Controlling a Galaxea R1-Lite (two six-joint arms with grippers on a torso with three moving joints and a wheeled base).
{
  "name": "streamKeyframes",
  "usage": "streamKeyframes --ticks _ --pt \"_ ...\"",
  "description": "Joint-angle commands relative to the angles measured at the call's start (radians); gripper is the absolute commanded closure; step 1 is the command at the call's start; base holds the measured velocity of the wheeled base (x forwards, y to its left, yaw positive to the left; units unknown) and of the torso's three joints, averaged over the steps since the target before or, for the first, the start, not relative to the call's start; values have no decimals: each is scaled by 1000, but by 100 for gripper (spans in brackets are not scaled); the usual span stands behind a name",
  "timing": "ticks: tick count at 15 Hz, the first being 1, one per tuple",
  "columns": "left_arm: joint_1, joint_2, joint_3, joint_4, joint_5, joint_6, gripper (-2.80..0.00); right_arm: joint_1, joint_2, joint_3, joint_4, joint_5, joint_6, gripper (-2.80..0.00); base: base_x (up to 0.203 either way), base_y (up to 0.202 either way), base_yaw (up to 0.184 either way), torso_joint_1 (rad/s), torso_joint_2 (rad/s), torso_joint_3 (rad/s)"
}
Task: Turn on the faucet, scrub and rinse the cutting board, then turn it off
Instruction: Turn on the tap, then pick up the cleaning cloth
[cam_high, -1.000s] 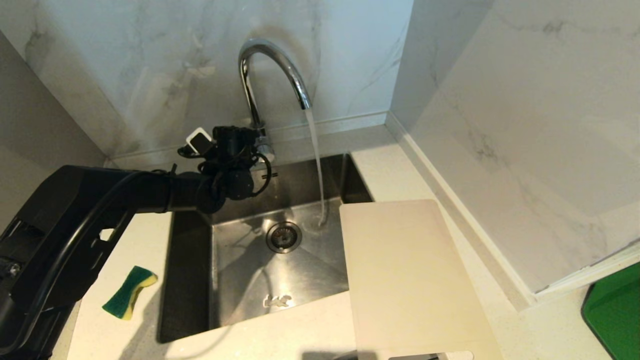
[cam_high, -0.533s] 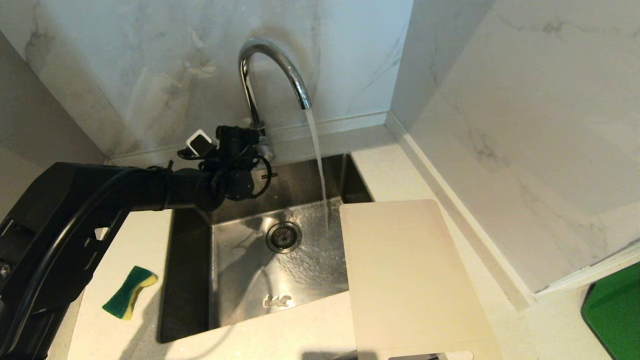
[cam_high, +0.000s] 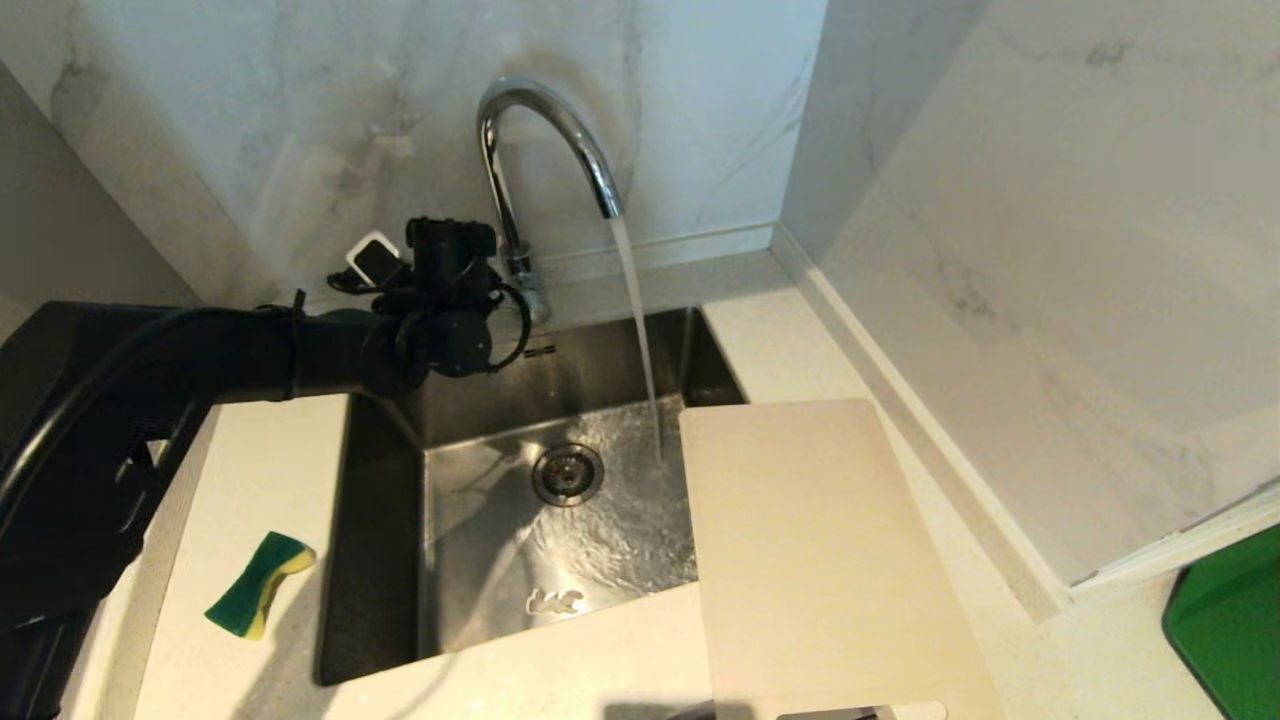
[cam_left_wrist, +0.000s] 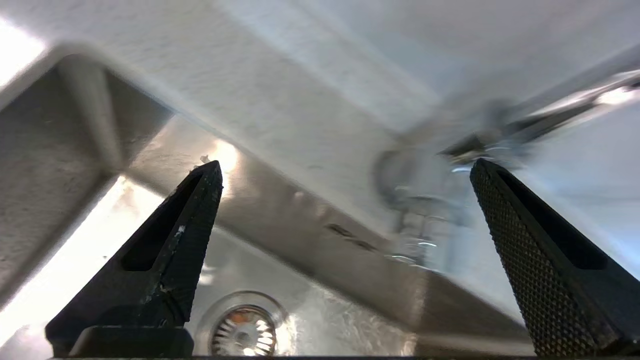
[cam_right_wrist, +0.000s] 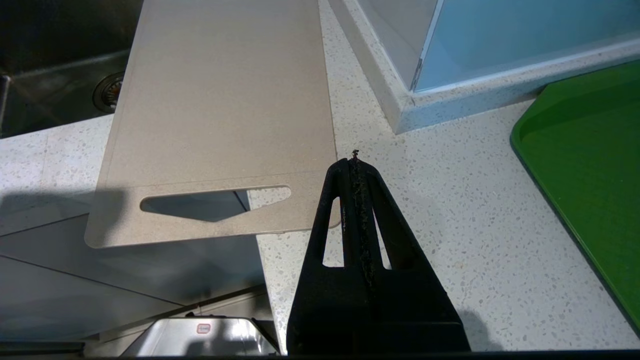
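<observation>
The chrome faucet stands behind the sink and a stream of water runs from its spout into the basin. My left gripper is open wide, just left of the faucet's base, holding nothing and not touching it. In the head view its wrist hides the fingers. The cream-white cutting board lies flat on the counter right of the sink, its far corner over the basin. My right gripper is shut and empty, parked over the counter by the cutting board's handle slot.
A green-and-yellow sponge lies on the counter left of the steel sink. The drain is mid-basin. A bright green tray sits at the far right. Marble walls close in behind and on the right.
My left gripper has drawn a little left and away from the faucet's base. The water keeps running and has spread over the sink's floor.
</observation>
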Motion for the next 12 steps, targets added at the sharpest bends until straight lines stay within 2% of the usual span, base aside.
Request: streamKeyframes --ticks 1,3,8,10,12 --pt "-7 -65 0 10 4 -4 -280 -1 0 0 0 0 0 0 0 0 0 0 0 0" --pt "-10 -102 7 49 4 -6 -280 0 0 0 0 0 0 0 0 0 0 0 0 0" --pt "-8 -241 30 275 -2 -12 -280 0 0 0 0 0 0 0 0 0 0 0 0 0" --pt "-1 -330 69 347 -66 -8 -280 0 0 0 0 0 0 0 0 0 0 0 0 0" --pt "23 -418 93 502 -177 20 -280 -2 0 1 0 0 0 0 0 0 0 0 0 0"
